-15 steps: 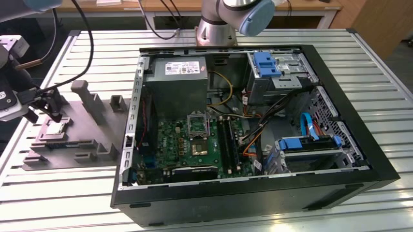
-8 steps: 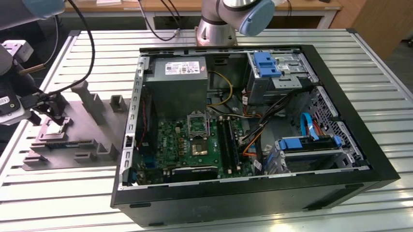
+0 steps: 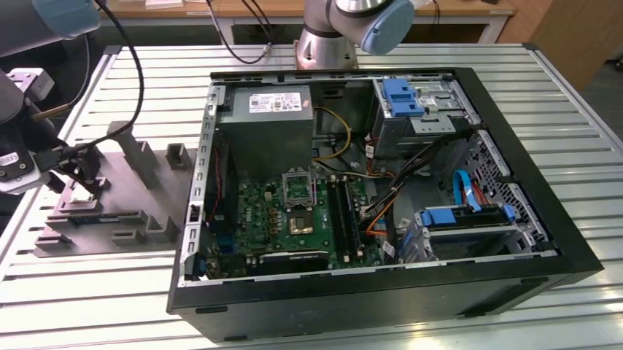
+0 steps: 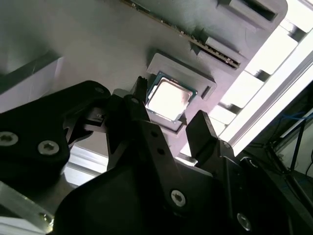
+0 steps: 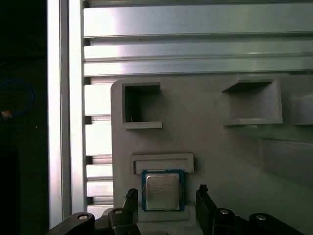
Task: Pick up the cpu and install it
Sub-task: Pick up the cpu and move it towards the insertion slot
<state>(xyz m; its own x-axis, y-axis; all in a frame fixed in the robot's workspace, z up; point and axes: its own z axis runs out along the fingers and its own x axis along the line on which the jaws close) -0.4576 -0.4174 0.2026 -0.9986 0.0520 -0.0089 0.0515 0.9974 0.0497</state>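
Evidently poised for an edge grip, the gripper (image 3: 86, 188) hangs over the grey holder (image 3: 146, 175) on the bench (image 3: 98, 292), at nine o'clock from the open computer case (image 3: 370, 310) in the exterior view. Its jaws are spread either side of the cpu (image 5: 163, 191), which lies flat in its recess.

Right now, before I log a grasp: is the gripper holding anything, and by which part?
Nothing is held. The open gripper straddles the cpu, which lies flat in its grey holder, with the fingers apart from its two sides.
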